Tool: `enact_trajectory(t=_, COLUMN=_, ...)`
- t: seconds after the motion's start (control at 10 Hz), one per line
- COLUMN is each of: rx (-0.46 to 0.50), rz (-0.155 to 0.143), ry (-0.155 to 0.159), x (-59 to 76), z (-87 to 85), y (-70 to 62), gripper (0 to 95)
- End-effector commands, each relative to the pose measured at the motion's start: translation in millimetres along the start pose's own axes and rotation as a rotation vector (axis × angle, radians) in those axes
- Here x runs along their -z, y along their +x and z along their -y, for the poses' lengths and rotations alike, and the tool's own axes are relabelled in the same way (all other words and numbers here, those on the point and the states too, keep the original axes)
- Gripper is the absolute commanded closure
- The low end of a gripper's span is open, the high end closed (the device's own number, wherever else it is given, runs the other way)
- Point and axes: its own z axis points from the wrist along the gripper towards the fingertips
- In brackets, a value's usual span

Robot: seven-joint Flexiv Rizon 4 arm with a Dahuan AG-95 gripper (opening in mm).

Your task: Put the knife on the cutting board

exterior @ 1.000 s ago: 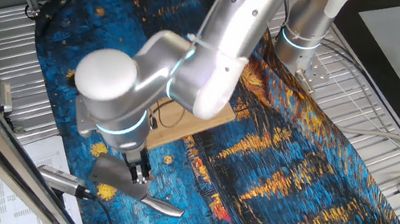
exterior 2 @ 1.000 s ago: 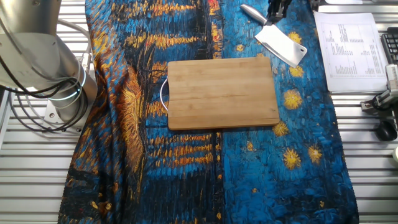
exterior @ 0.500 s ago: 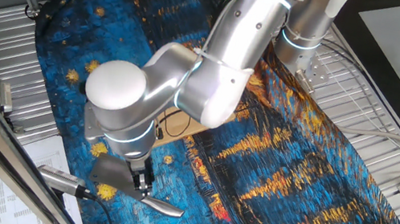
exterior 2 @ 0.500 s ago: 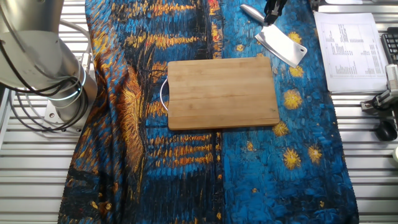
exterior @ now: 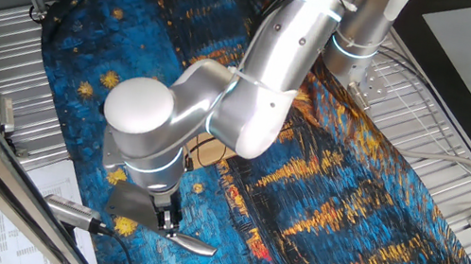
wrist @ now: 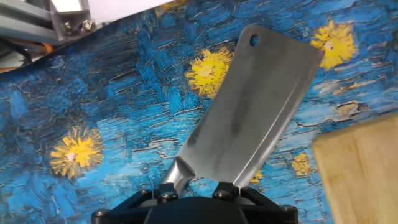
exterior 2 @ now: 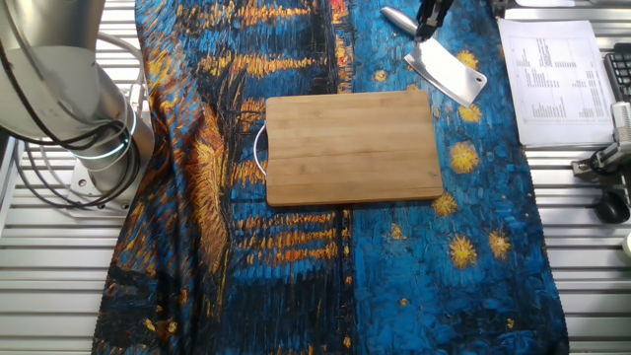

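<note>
Starry blue painted cloth (exterior 2: pixel 473 256) still carries the knife (exterior 2: pixel 446 72) flat beside the cutting board (exterior 2: pixel 353 146), so nothing is moved yet; my gripper (exterior 2: pixel 426 28) hangs over the blade's handle end, its closure impossible to tell.

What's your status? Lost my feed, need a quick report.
Gripper down at knife, near the handle end; jaw state unclear. Knife flat on cloth, off the cutting board. Board top bare.

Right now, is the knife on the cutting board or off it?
Off. The knife lies flat on the blue cloth beside the cutting board, not touching it.
</note>
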Motion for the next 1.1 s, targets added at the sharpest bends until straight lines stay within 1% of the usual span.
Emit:
enact_trajectory(t=0.1, rx=0.003, rz=0.006, ry=0.002, x=0.1, z=-0.2, y=-0.2, gripper=57.0)
enact_trajectory(t=0.2, rx=0.033, rz=-0.020, ry=0.008, x=0.1, z=-0.2, y=-0.2, gripper=57.0)
enact_trajectory(t=0.3, rx=0.069, rz=-0.032, ry=0.011, x=0.1, z=-0.2, y=-0.2, gripper=57.0)
enact_trajectory(t=0.4, rx=0.102, rz=-0.036, ry=0.011, x=0.1, z=-0.2, y=-0.2, gripper=57.0)
enact_trajectory(t=0.5, rx=0.114, rz=-0.036, ry=0.009, x=0.1, z=-0.2, y=-0.2, gripper=57.0)
enact_trajectory(t=0.6, rx=0.106, rz=-0.030, ry=-0.001, x=0.1, z=-0.2, y=-0.2, gripper=57.0)
enact_trajectory(t=0.7, rx=0.079, rz=-0.026, ry=-0.014, x=-1.7, z=-2.8, y=0.0, gripper=57.0)
enact_trajectory(t=0.8, rx=0.058, rz=-0.026, ry=-0.019, x=-5.2, z=-7.8, y=0.5, gripper=57.0)
enact_trajectory(t=0.9, rx=0.055, rz=-0.024, ry=-0.019, x=-6.3, z=-9.0, y=0.6, gripper=57.0)
enact_trajectory(t=1.0, rx=0.043, rz=-0.015, ry=-0.021, x=-10.0, z=-14.0, y=1.1, gripper=57.0)
enact_trajectory(t=1.1, rx=0.032, rz=0.002, ry=-0.024, x=-13.4, z=-19.0, y=1.2, gripper=57.0)
